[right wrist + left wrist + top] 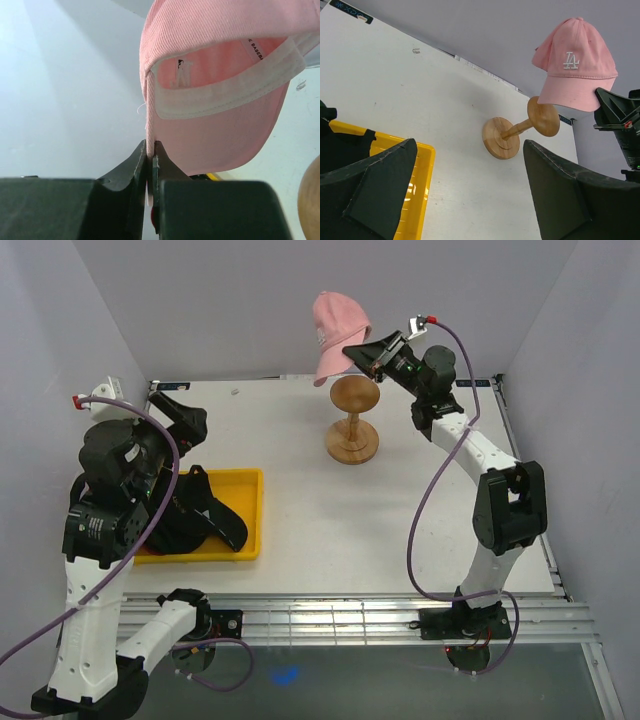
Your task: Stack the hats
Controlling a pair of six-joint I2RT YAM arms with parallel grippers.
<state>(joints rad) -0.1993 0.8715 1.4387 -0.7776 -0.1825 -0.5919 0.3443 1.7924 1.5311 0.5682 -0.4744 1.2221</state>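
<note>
Pink fabric cap (pixel 575 70) with curved brim, white "LA" embroidered.

Pink cap (pixel 336 328) above wooden stand (pixel 353 428), seemingly clamped

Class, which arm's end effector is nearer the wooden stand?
Right. The right end effector holds the pink cap above the wooden stand; the left end effector hangs open by the yellow tray, well away.

- Pink cap (pixel 338 325) with a white "LA" on its front: hangs in the air over the far middle of the surface (pixel 400 540), crown up, brim edge pinched by the closed right end effector (pixel 355 352).
- Dark caps (pixel 215 522): heaped near the surface's left edge, partly hidden.
</note>
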